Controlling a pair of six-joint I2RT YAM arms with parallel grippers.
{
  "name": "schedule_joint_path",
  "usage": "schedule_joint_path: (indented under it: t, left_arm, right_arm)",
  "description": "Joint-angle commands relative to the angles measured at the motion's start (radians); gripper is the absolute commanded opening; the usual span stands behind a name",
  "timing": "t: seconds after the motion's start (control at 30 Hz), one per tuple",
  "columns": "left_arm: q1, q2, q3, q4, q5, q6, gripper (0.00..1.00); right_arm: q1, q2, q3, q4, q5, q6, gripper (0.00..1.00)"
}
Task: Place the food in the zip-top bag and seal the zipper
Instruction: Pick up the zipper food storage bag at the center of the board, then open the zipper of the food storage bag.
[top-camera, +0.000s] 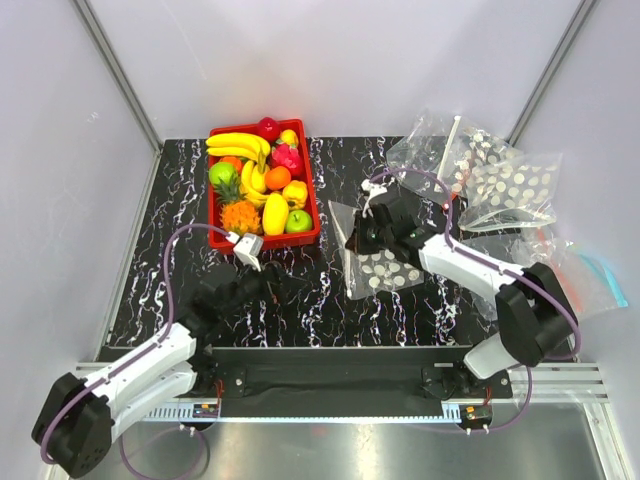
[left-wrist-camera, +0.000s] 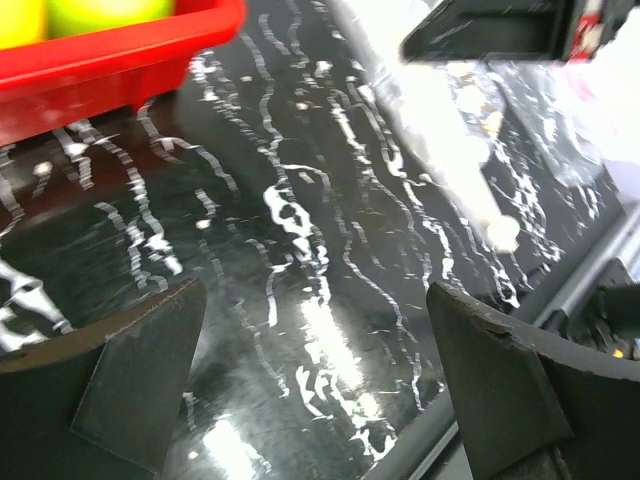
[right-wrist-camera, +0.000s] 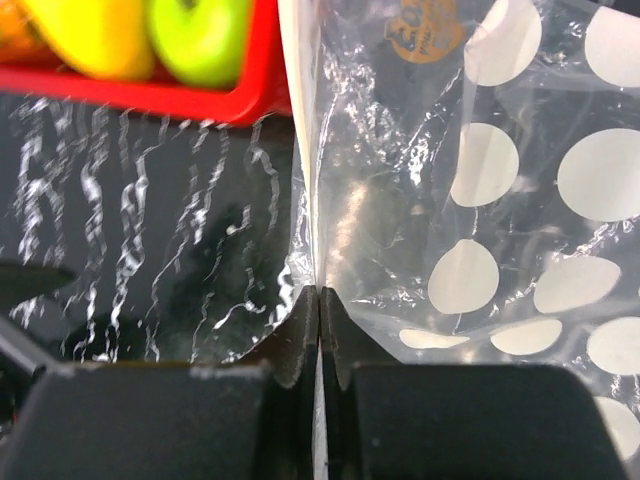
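The bag (top-camera: 378, 262) is held up over the bench (top-camera: 160, 290), just right of the tray (top-camera: 213, 205). The apple (top-camera: 298, 221) and bananas (top-camera: 240, 143) are sitting in that tray. Your right jaws are pressing together on the bag's edge, right at the zipper (right-wrist-camera: 297, 120). Your left jaws are hanging spread over bare bench near the tray's front, gripping nothing.

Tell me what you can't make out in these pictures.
Right wrist view: the right gripper, shut on the zip-top bag, hides its edge; sealed or open, cannot tell.
Left wrist view: blurred; top edge cuts off fruit in the red tray.
Top view: the bananas hide whatever lies beneath.
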Motion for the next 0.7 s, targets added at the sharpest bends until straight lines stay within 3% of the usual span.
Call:
schedule_joint_path:
  t: [0.0,0.13,0.37,0.5,0.67]
  left_arm:
    - [-0.017,0.051,0.048,0.162,0.045,0.016,0.99]
    - [-0.022,0.147,0.057,0.202,0.071,-0.009,0.98]
    - [-0.033,0.281,0.064,0.315,0.127,-0.061,0.97]
    - [-0.042,0.289,0.056,0.358,0.14,-0.067,0.96]
    - [-0.051,0.252,0.041,0.403,0.151,-0.056,0.88]
  right_arm:
    - [0.04,-0.081,-0.072,0.235,-0.116,-0.035,0.05]
    - [0.109,-0.121,-0.138,0.286,-0.118,-0.023,0.08]
    - [0.193,-0.223,-0.282,0.393,-0.112,0.074,0.0]
    - [0.219,-0.272,-0.321,0.421,-0.123,0.098,0.0]
    - [0.236,-0.309,-0.335,0.419,-0.126,0.115,0.0]
